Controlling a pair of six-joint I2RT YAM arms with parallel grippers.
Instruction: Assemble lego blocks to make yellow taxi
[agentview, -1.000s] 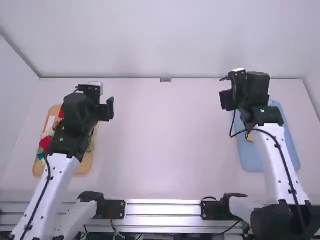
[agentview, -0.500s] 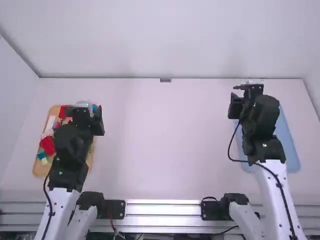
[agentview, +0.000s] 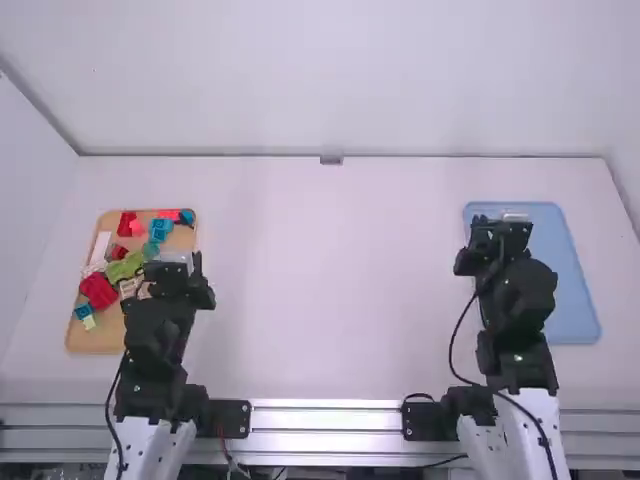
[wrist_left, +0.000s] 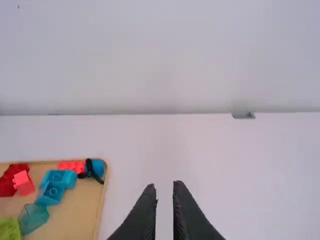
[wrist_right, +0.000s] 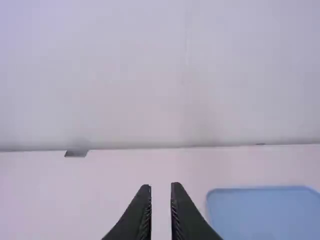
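1. Tan tray (agentview: 95, 340) sits on your left, loaded with assorted blocks.
2. Contents for your log: white block (agentview: 101, 247), lime-green block (agentview: 125, 268), large red block (agentview: 98, 290), clear teal block (wrist_left: 34, 218).
3. Far edge of that tray: you've got a bright coral block (wrist_left: 71, 165) beside a blue block (wrist_left: 98, 168), a black piece (wrist_left: 90, 171) against the blue one.
4. Near its left side you can tag a pale yellow-green block (agentview: 89, 323); it looks yellowish, but it's tiny, so don't swear to it.
5. Your left gripper (agentview: 170, 275) is over the tray's right side. Released: fingers (wrist_left: 145, 212) slightly parted, nothing between.
6. Your right gripper (agentview: 505, 237) is by the left part of the blue tray (agentview: 578, 300). Also released, slim gap between the fingers (wrist_right: 137, 215), no block gripped.
7. White table (agentview: 330, 290) stretches between your two trays.
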